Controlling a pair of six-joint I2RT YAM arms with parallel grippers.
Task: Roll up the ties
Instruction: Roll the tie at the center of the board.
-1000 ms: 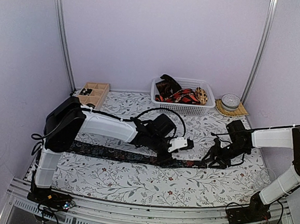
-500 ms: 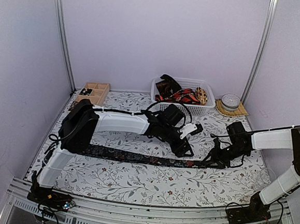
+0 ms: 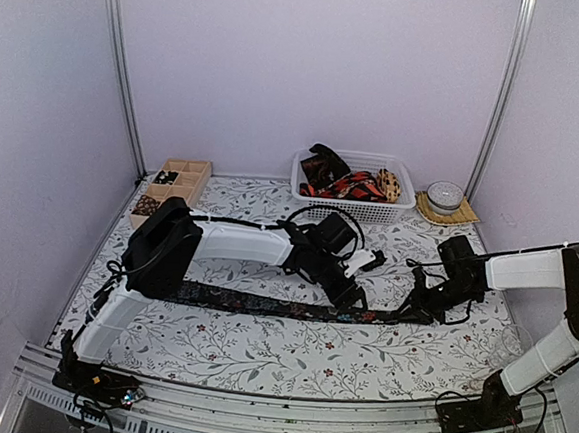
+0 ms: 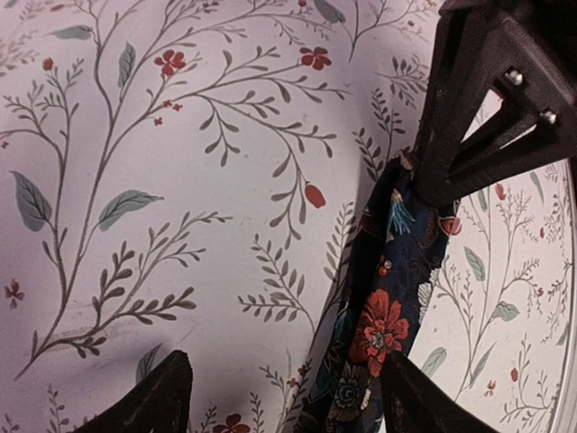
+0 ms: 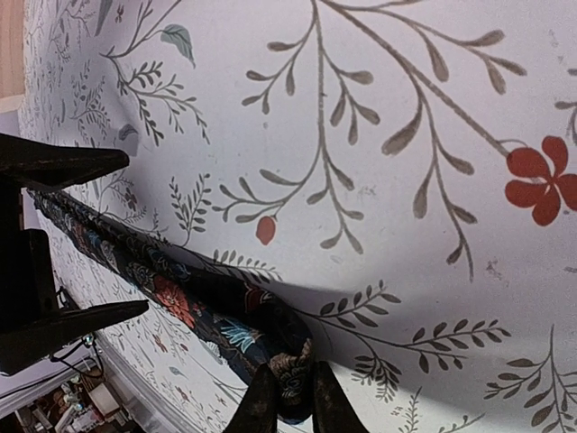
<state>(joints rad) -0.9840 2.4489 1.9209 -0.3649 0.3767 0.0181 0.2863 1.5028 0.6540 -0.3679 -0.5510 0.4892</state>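
On the cloth, right gripper pinches tie.

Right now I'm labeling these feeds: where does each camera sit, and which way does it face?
Top: above and behind, looking down over the table; left arm, right arm, tie and basket show.
Left wrist: on the left arm, looking down past its open left claw at the tie.
Right wrist: on the right arm, looking along the tie pinched in its right claw.
Shared: both wrist views show the tie and the other arm's claw.
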